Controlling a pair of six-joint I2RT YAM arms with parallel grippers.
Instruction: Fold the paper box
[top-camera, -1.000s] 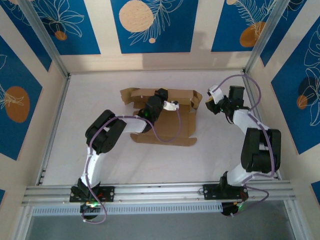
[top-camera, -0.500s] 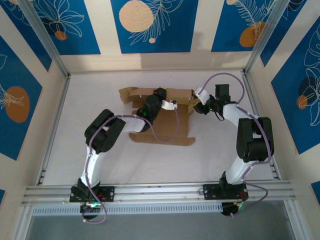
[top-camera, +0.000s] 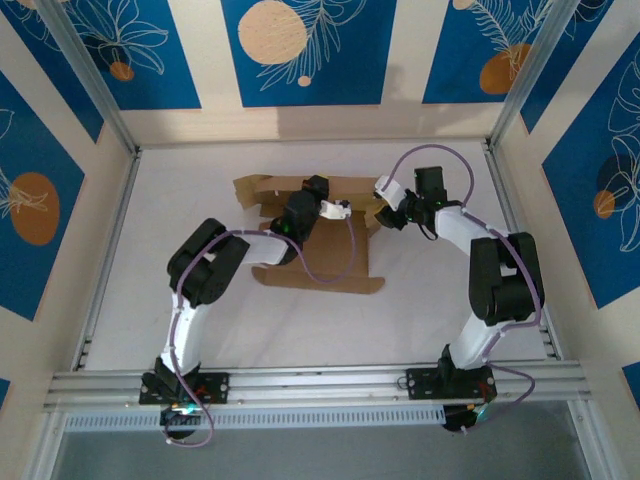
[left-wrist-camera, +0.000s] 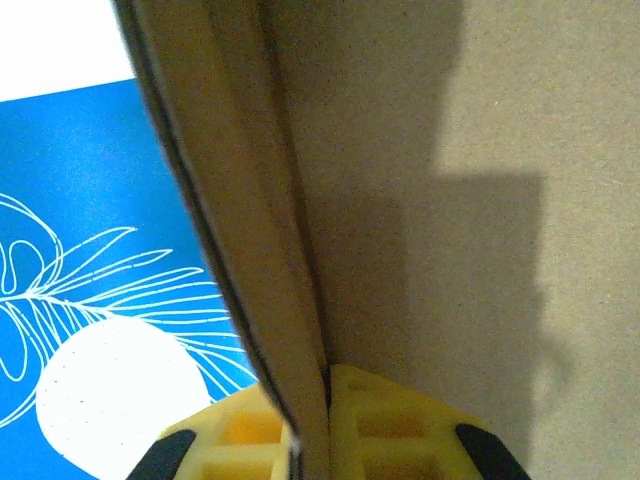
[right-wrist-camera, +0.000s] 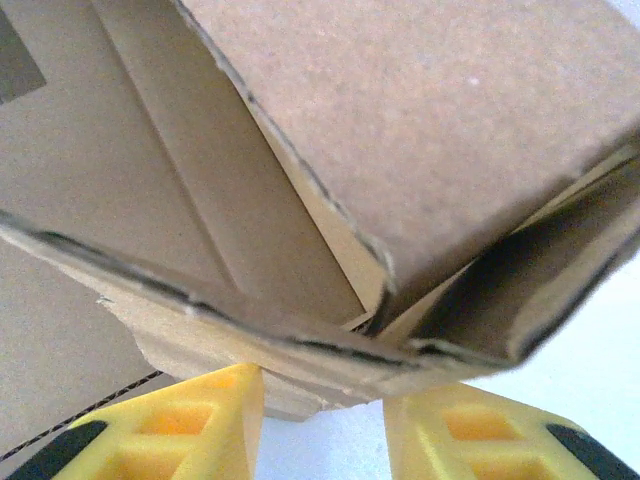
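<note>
Paper box (top-camera: 325, 258) lies half-formed at the far middle of the surface, its far wall pinched by the left end effector (top-camera: 340, 208). The right end effector (top-camera: 382, 192) has swung in from the right and now stands spread astride the right corner flap, so that end looks ready to be folded in.

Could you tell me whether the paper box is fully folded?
Partly folded: the paper box has its far wall raised, its near panel flat on the table.

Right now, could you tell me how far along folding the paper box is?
Partly done: the paper box has its rear wall standing up. In hand: the left gripper is shut on an upright panel, and the right gripper has its jaws apart at the right-end corner flaps. Left: the front panel lies flat, unclosed.
</note>
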